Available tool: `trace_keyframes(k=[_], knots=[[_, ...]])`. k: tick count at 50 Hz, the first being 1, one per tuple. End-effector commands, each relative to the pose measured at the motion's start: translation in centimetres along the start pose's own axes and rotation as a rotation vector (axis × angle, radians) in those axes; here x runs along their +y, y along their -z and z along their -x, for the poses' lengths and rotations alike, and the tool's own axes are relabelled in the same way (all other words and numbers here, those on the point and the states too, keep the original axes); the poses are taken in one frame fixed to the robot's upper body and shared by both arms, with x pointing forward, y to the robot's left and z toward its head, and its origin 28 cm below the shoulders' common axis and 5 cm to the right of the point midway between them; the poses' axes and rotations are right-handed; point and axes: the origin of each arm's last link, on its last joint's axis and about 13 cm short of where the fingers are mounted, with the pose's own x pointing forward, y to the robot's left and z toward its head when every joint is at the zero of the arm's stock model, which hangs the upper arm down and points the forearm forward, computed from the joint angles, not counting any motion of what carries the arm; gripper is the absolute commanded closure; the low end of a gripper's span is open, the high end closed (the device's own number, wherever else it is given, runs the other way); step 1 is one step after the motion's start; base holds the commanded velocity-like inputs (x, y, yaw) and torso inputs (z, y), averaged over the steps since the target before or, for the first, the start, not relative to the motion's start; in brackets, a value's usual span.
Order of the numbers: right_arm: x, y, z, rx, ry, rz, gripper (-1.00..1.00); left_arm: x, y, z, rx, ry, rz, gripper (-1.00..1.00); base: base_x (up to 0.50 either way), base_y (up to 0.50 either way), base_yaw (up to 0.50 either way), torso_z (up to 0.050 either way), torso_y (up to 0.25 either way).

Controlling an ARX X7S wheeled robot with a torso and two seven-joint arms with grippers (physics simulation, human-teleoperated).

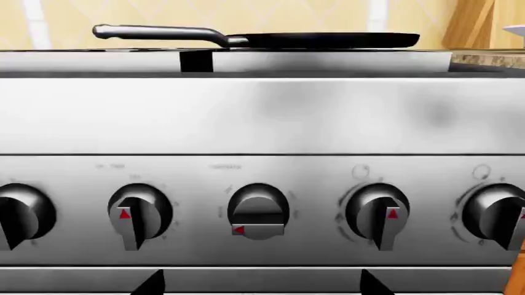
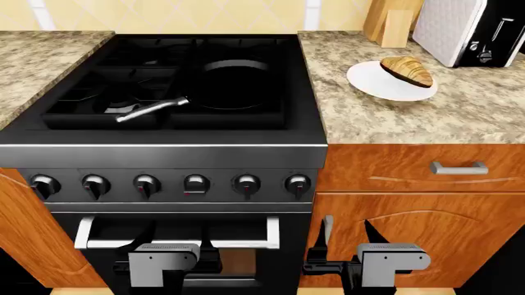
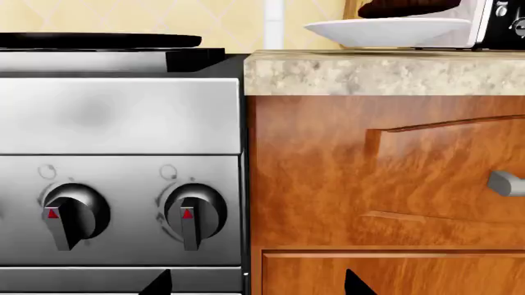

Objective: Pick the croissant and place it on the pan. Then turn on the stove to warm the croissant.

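The croissant lies on a round white plate on the counter right of the stove. The black pan sits on the stove's grates, its silver handle pointing front-left. Both grippers hang low in front of the range, far below the croissant and pan. My left gripper is open and empty, facing the knob row; the pan shows above it. My right gripper is open and empty at the seam between stove and cabinet. The right wrist view shows the plate with part of the croissant above its rim.
Six knobs run along the stainless front; the fourth from the left is turned sideways, the others point down. A steel oven handle crosses near my left gripper. A toaster and a wooden block stand behind the plate. A drawer handle juts from the cabinet.
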Motion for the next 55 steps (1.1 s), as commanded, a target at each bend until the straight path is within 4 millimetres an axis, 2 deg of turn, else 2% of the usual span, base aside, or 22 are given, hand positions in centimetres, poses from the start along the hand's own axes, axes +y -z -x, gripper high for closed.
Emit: trace_keyframes(k=[1, 17, 26, 32, 33, 35, 41, 55], knots=[[0.0, -0.3, 0.1, -0.018, 0.009, -0.011, -1.00, -0.1, -0.1, 0.3, -0.022, 0.108, 0.046, -1.00, 0.00, 0.00, 0.00, 0.017, 0.000], [0.1, -1.4, 0.1, -0.051, -0.024, 0.009, -1.00, -0.1, 0.0, 0.5, -0.013, 0.102, 0.037, -1.00, 0.00, 0.00, 0.00, 0.049, 0.000], [0.1, -2.6, 0.0, -0.064, -0.043, 0.009, -1.00, -0.2, -1.0, -0.1, -0.028, 0.127, 0.029, -1.00, 0.00, 0.00, 0.00, 0.050, 0.000], [-0.1, -2.3, -0.2, -0.046, -0.039, -0.006, -1.00, -0.1, -1.1, -0.5, -0.042, 0.108, 0.031, -1.00, 0.00, 0.00, 0.00, 0.050, 0.000], [-0.1, -2.3, -0.2, -0.039, -0.043, -0.004, -1.00, -0.1, -1.0, -0.8, 0.005, 0.071, 0.026, -1.00, 0.00, -0.12, 0.00, 0.050, 0.000], [-0.1, -2.2, -0.2, -0.036, -0.044, -0.008, -1.00, -0.2, -0.7, -1.1, 0.041, 0.072, 0.059, -1.00, 0.00, -0.50, 0.00, 0.000, 0.000], [-0.2, -2.4, -0.4, -0.019, -0.034, -0.024, -1.00, -0.3, -0.6, -1.4, 0.079, 0.035, 0.020, -1.00, 0.00, -0.50, 0.00, 0.000, 0.000], [-0.5, -2.9, -0.6, -0.003, -0.029, -0.011, -1.00, -0.2, -0.9, -1.2, 0.064, 0.042, -0.005, -1.00, 0.00, -0.50, 0.00, 0.000, 0.000]])
